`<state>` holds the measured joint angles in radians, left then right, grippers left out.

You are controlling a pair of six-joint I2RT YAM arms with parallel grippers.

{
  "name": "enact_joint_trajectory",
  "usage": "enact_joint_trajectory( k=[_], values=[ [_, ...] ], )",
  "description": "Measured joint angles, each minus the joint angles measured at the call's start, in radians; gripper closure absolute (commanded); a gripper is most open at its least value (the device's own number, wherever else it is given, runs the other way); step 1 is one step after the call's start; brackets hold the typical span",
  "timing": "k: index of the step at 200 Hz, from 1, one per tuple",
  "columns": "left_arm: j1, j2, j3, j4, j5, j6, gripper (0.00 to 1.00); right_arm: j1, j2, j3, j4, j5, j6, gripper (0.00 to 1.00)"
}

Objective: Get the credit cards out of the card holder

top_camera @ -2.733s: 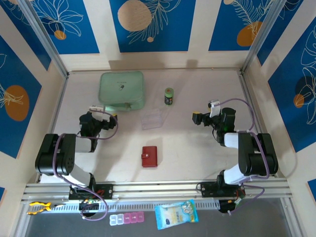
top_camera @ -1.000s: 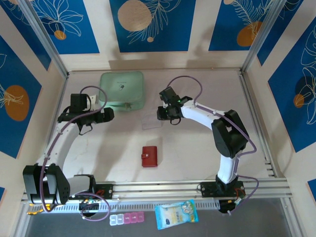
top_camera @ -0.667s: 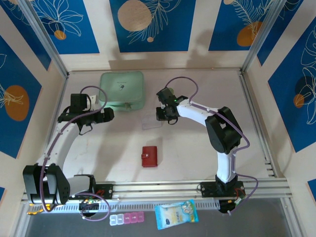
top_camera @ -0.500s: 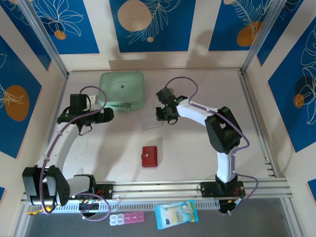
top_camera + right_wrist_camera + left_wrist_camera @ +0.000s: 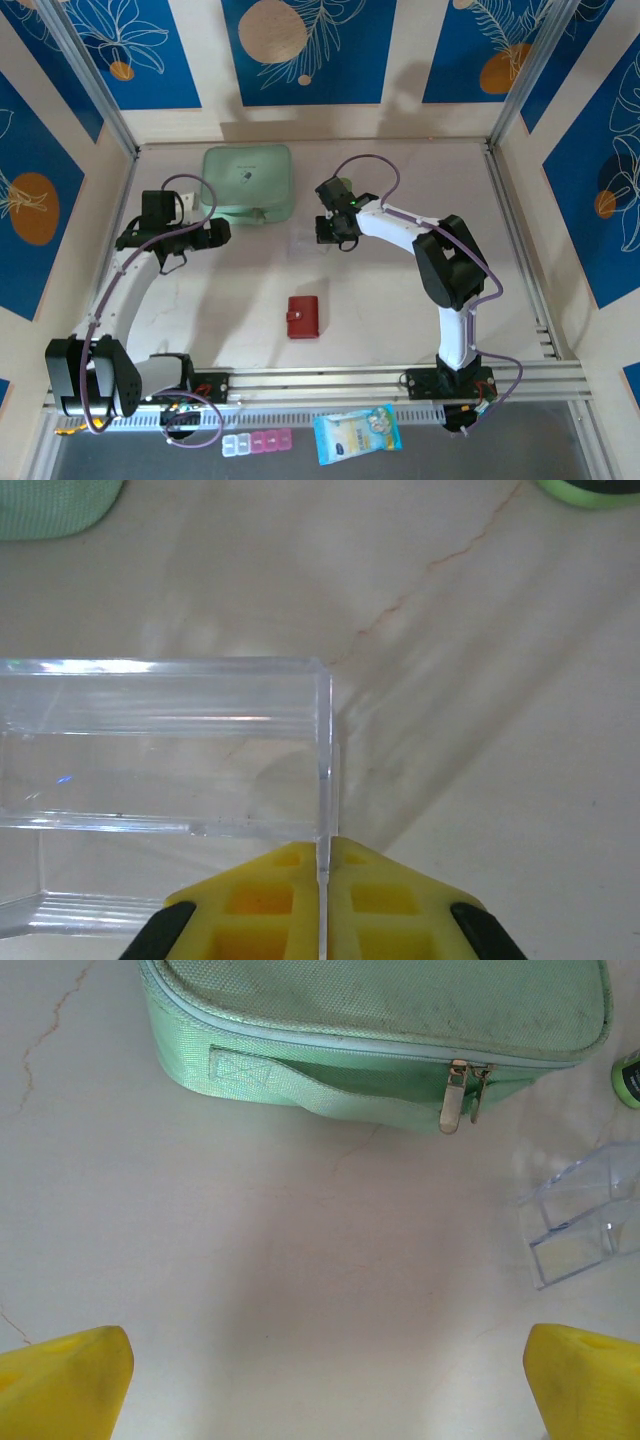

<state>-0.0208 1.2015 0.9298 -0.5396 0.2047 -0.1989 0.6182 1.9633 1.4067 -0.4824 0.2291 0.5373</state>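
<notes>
My right hand is reaching across to the middle of the tabletop, and on its wrist view I see the two yellow fingers pressed together on the thin upright wall of the clear tray. The wall is pinched edge-on between them, so that hand is closed and has hold of the tray. From above, the clear tray sits just in front of the mint-green case, near its right front corner.

My left hand hangs over the left half of the tabletop, just in front of the case's left front corner. Its wrist view shows the yellow fingertips far out at either side of the picture, spread wide with only bare tabletop between them. It has hold of nothing. Ahead of it I see the mint-green case with its zip pulls hanging at the front, the clear tray off to the right, and a sliver of a green bottle at the right edge.

The red card holder lies flat and closed toward the near edge of the tabletop, about halfway between the left and right edges. It is well apart from both hands and from the tray, and nothing touches it.
</notes>
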Motion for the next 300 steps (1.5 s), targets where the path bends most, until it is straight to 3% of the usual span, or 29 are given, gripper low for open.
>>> enact_joint_trajectory(
  k=[127,300],
  values=[
    [0.0,0.0,0.0,0.0,0.0,0.018,0.0,-0.167,-0.105,-0.109,-0.065,0.087,-0.026,0.93],
    [0.0,0.005,0.0,0.0,0.0,0.018,0.0,-0.173,-0.12,-0.109,-0.091,0.09,-0.058,0.8]
  ],
)
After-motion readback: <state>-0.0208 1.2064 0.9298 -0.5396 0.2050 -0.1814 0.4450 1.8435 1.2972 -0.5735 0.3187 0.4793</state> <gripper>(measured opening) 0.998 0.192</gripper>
